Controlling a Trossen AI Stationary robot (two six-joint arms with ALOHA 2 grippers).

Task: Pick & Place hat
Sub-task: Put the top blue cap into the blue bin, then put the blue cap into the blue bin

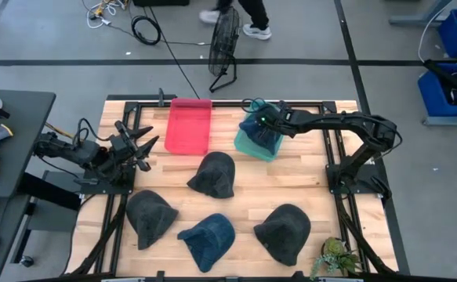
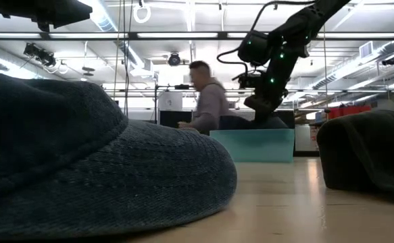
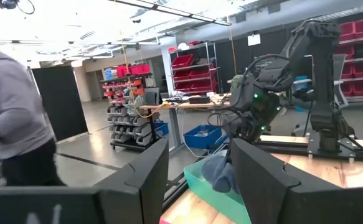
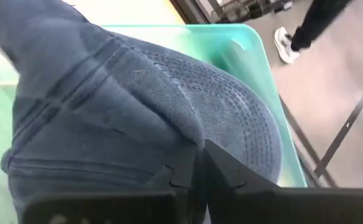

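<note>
Wooden table (image 1: pixel 314 196) carries hats (image 1: pixel 213 174) (four), bins (image 1: pixel 189 127).

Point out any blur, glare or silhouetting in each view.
Low view: the near hat is soft and fills the foreground; the right arm stands dark against ceiling lights; the person is smeared. Left wrist view: a passing person is blurred. Right wrist view: the held hat is slightly soft. High view: even light.
</note>
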